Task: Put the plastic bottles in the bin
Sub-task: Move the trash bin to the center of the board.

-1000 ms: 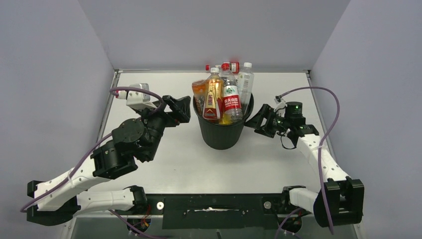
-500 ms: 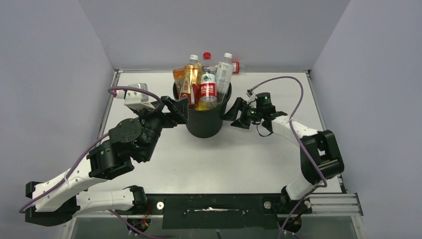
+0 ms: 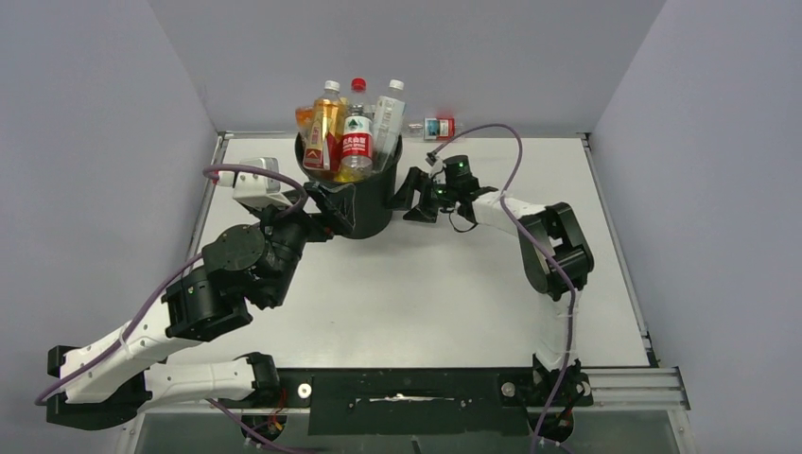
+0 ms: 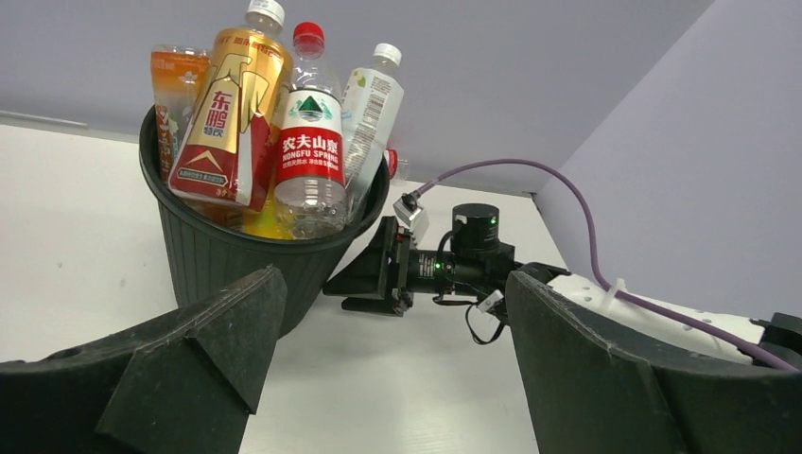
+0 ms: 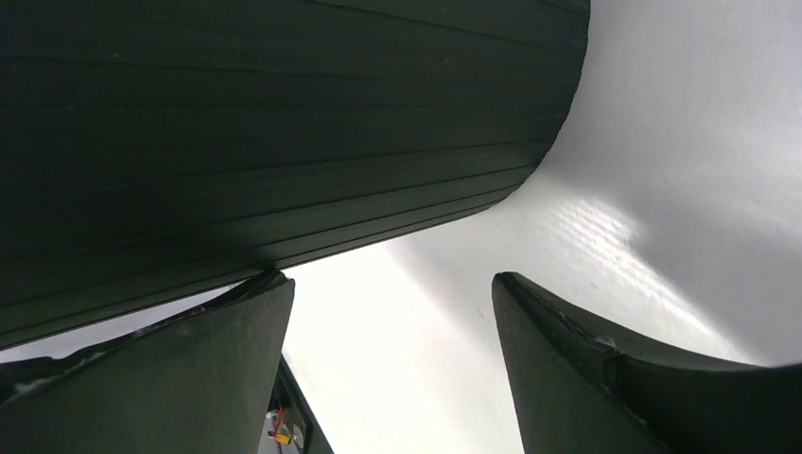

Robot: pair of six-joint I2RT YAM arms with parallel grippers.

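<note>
1. Left gripper (image 3: pixel 333 201): jaws wide apart, nothing held. One finger (image 4: pixel 203 355) overlaps the bin's lower wall in the view, but is well clear of it.
2. Right gripper (image 3: pixel 409 195): jaws apart, only bare table (image 5: pixel 416 378) between them. One fingertip (image 5: pixel 255 288) is right at the bin's ribbed wall, on the side opposite the left gripper.
3. Bin (image 3: pixel 367 206): black, upright on the table's far centre-left, between the two grippers.
4. Bottles (image 3: pixel 348 132): packed upright in the bin, their necks well above the rim.
5. Amber bottle (image 4: pixel 232 118): white cap; gold and red label reads "东鹏".
6. Red-label bottle (image 4: pixel 307 151): clear, red cap; label reads "农夫山泉 NONGFU SPRING" under a green mountain mark.
7. White-cap bottle (image 4: pixel 371 99): clear; pale label with a barcode, its text too small to read.
8. Orange bottle (image 4: pixel 175 80): at the bin's left edge; print unreadable.
9. Stray bottle (image 3: pixel 437 127): red label, lying on the table's far edge behind the bin and apart from it.
</note>
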